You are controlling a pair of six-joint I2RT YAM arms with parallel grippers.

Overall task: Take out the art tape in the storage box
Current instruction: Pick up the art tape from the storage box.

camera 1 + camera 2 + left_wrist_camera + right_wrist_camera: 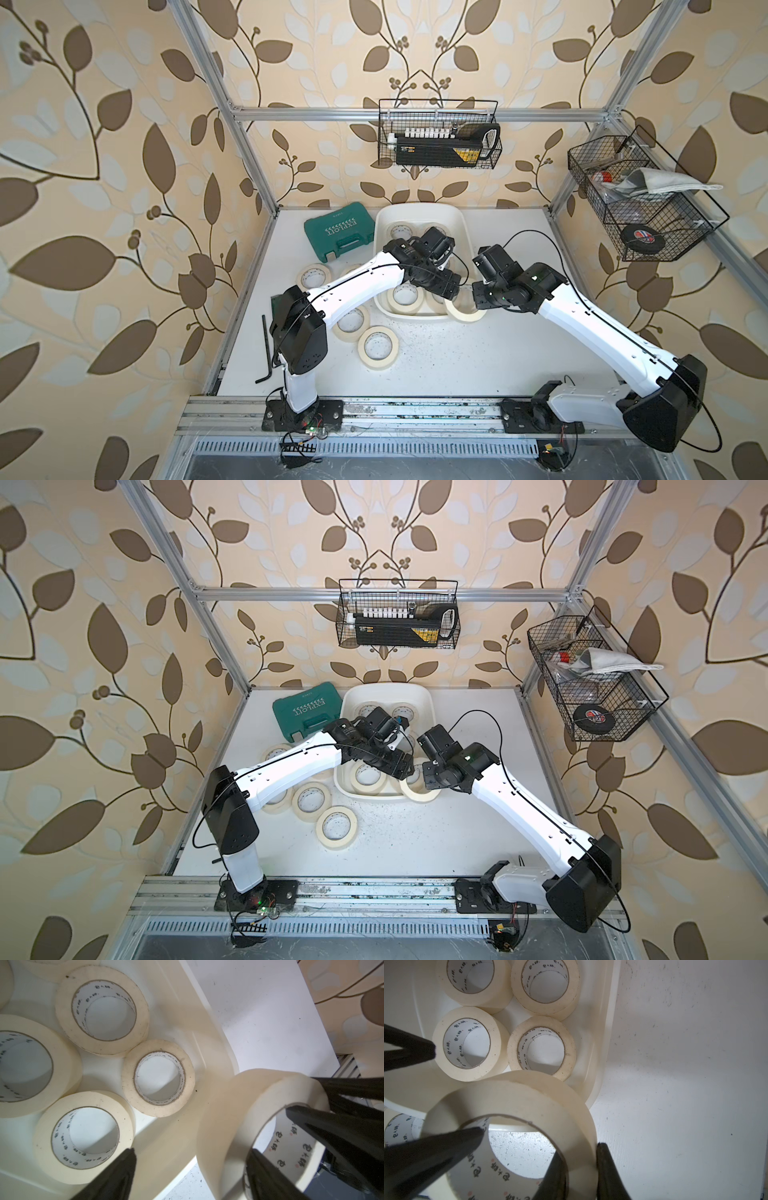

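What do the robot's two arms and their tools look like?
The left arm and the right arm have white shells with black joint housings. A thin black cable runs along each and loops free near the wrist. A small green light glows on the right wrist. The left tool and the right tool each have two black, tapering fingers.

Table [478, 357] lies open at the front right — loose rolls [376, 363] and the green case [338, 235] crowd the left.
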